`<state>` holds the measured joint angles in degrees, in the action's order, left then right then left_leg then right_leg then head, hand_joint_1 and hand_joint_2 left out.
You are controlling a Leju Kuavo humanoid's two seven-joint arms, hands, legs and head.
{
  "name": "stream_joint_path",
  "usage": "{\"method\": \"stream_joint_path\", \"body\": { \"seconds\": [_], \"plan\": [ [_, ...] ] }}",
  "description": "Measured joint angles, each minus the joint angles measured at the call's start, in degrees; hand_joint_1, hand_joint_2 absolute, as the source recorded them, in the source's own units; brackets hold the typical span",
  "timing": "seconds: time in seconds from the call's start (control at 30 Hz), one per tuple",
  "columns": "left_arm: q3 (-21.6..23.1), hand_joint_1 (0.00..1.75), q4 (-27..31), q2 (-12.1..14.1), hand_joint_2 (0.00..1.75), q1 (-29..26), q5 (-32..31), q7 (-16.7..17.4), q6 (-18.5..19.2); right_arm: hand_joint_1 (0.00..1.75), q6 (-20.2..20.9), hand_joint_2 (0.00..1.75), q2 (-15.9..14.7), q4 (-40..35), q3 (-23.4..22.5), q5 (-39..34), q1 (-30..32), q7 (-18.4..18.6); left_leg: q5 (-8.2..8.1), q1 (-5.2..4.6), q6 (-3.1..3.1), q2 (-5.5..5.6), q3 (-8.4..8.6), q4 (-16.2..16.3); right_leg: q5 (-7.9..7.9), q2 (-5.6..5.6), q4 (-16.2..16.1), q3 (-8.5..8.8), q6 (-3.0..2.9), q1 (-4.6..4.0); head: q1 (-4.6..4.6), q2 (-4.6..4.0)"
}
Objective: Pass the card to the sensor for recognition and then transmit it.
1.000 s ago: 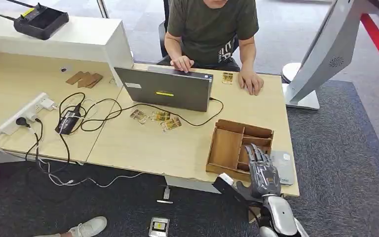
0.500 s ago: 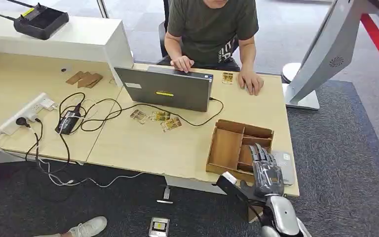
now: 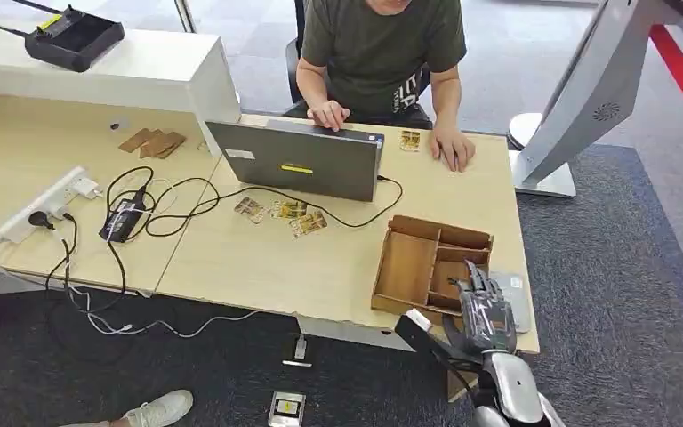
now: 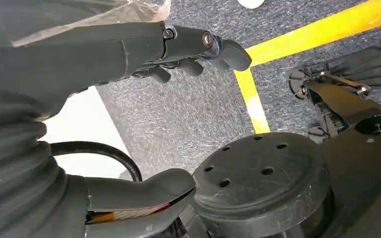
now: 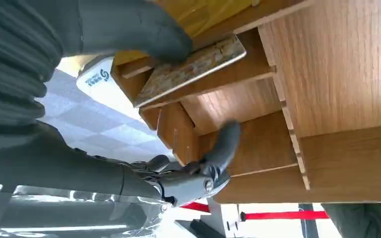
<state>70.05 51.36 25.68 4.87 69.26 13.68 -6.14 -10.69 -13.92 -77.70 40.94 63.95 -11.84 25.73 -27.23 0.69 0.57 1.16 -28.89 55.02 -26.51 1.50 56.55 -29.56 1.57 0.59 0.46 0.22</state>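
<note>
While the right hand (image 3: 483, 307) reaches into the wooden tray (image 3: 406, 265) at the desk's near right corner, thumb pressing a card (image 5: 191, 69) propped on a divider, fingers closing, pickup seems underway; next, pinch and lift.

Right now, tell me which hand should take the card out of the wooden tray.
Right. The right hand is already over the wooden tray, its thumb pressed on a card there. The left hand hangs over the carpet, holding nothing, away from the tray.
</note>
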Motion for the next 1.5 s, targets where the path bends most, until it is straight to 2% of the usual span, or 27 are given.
{"method": "stream_joint_path", "body": {
  "seconds": [0.23,0.37,0.63,0.73,0.97,1.03,1.1,1.2,1.5],
  "plan": [
    [0.09,0.00,0.00,0.17,1.75,0.01,-0.52,0.00,0.00,1.52,0.70,1.75,0.00,0.26,-0.26,-0.09,-0.02,0.37,0.00,0.00,0.00,0.00,0.01,0.00,0.00,0.00,0.00,0.00,0.00,0.00,0.00,0.00],
    [0.09,0.00,0.04,0.28,1.75,0.01,-0.70,0.11,0.00,1.55,1.09,1.75,0.04,0.26,-0.35,-1.07,0.00,0.22,0.00,0.00,0.00,0.00,0.00,0.00,0.00,0.00,0.00,0.00,0.00,0.00,0.00,0.00],
    [0.11,0.00,0.15,0.28,1.75,0.00,-0.83,0.28,0.00,1.52,1.09,1.75,0.35,0.06,-0.33,-1.14,0.01,-0.28,0.00,0.00,0.00,0.00,0.00,0.00,0.00,0.00,0.00,0.00,0.00,0.00,0.00,0.00],
    [0.11,0.00,0.17,0.28,1.75,0.00,-0.87,0.31,0.00,1.57,1.09,1.75,0.33,-0.99,-0.39,-0.54,-0.12,-0.28,0.00,0.00,0.00,0.00,0.00,0.00,0.00,0.00,0.00,0.00,0.00,0.00,0.00,0.00],
    [0.11,0.00,0.20,0.28,1.75,-0.01,-2.10,0.13,0.06,1.52,1.88,1.75,-0.09,-4.86,-1.38,0.22,-1.36,-0.07,0.00,0.00,0.00,-0.01,0.01,0.00,0.00,0.00,0.00,0.01,0.00,0.00,0.00,0.00],
    [0.15,0.00,0.20,0.28,1.75,0.00,-2.62,0.11,0.28,1.64,2.12,1.75,-0.31,-6.45,-1.81,0.31,-1.80,-0.04,0.00,0.00,0.00,0.00,0.01,0.00,0.01,0.00,0.00,0.01,0.00,0.00,0.00,0.00],
    [0.24,0.00,0.20,0.28,1.75,0.05,-3.34,0.04,0.91,1.64,2.43,1.75,-0.37,-7.54,-2.12,-1.41,-2.44,-0.51,0.00,0.00,0.00,0.00,0.01,0.00,0.01,0.00,0.01,0.01,0.00,0.00,0.00,0.00],
    [0.46,0.00,0.15,0.39,1.75,0.15,-4.96,-0.02,2.16,1.75,3.52,1.75,-0.37,-9.07,-2.23,-7.32,-3.69,-2.40,0.00,0.00,0.00,0.00,0.01,0.00,0.01,0.00,0.01,0.01,0.00,0.00,0.00,0.00],
    [0.76,0.00,0.07,0.77,1.75,0.54,-9.96,0.54,4.17,1.75,6.36,1.75,1.16,-7.63,-1.97,-18.07,-12.25,-3.04,0.04,0.00,0.04,0.01,-0.01,0.00,0.02,0.00,0.04,0.02,-0.02,0.00,0.00,0.00]
  ]
}}
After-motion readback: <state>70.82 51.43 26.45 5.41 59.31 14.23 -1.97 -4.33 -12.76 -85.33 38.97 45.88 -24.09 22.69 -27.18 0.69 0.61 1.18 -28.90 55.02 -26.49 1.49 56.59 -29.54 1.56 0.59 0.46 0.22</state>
